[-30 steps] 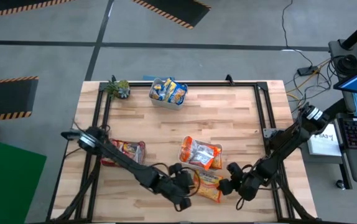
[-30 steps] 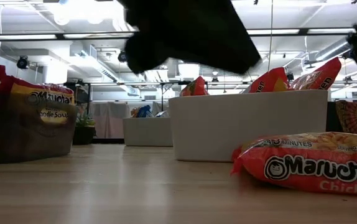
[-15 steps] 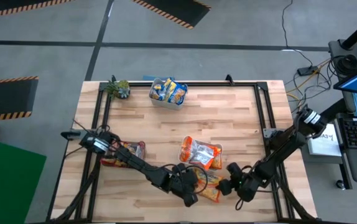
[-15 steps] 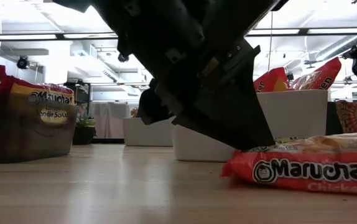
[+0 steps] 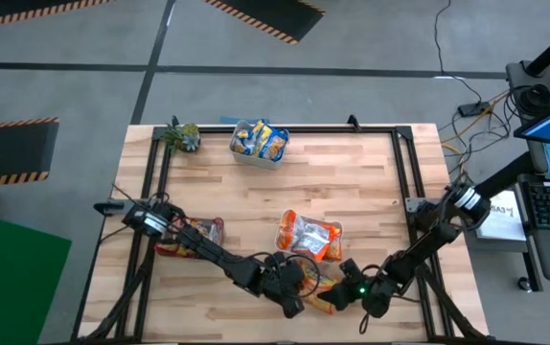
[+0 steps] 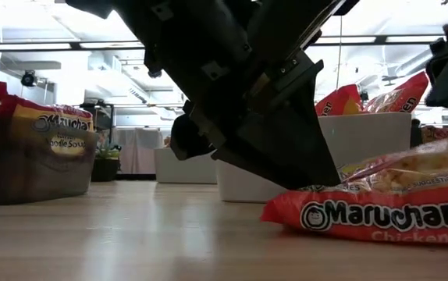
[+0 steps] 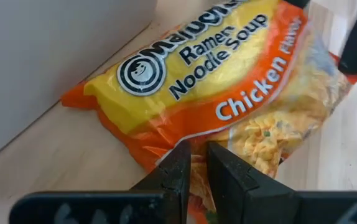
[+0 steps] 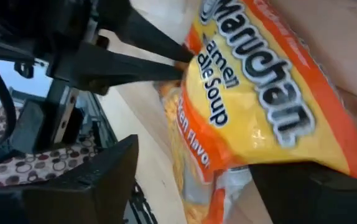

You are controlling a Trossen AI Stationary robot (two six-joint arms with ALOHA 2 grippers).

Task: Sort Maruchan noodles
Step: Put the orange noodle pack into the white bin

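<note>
One orange Maruchan chicken packet lies flat near the table's near edge, in front of the white tray. It also shows in the low view. My left gripper is at the packet's left end, shut and pressed on it. My right gripper is at the packet's right end, open, with its fingers spread on either side of that end. More orange packets stand in the white tray. Blue-and-yellow packets fill the clear tray. Red ones fill the dark tray. My left gripper presses down on the packet's left end with its two fingers shut. It comes slanting down from the table's left, and this end stays on the table. My right gripper stays open. One finger meets the packet's right end from the table's right, and that end is tipped up.
The white tray stands just behind the packet. A small potted plant is at the far left corner. A black frame runs along the table's sides. Bare wood lies in the middle and far right of the table.
My left gripper moved toward the table's right, came down at the packet's left end and stayed there. My right gripper then moved left against the packet. The packet slid a little to the left and its right end tipped up.
</note>
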